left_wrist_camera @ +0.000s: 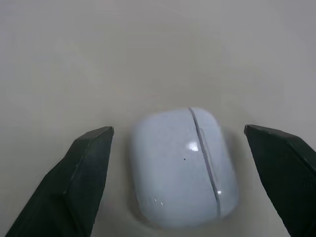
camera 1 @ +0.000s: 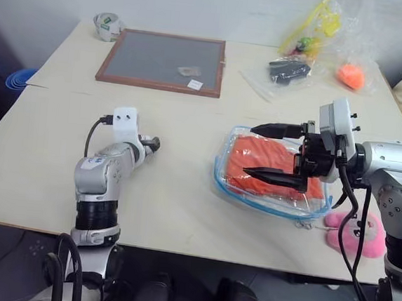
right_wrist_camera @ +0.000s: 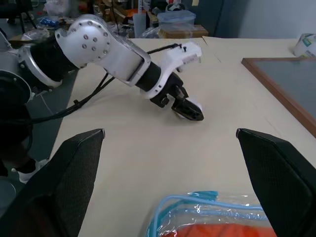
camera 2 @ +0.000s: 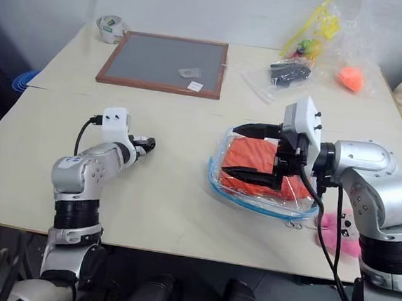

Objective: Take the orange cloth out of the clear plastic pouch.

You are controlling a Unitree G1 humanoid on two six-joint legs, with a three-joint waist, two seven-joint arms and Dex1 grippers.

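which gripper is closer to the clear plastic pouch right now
Right. The right gripper hangs open directly over the clear plastic pouch, while the left gripper is open well off to its side, at a small white case.

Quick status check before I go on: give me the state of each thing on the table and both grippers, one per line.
orange cloth: folded, inside the pouch.
clear plastic pouch: lying flat on the table, cloth inside.
pink plush toy: beside the pouch, near the table edge.
white earbud case: closed, between the left fingers, not gripped.
left gripper: open.
right gripper: open, over the pouch, holding nothing.
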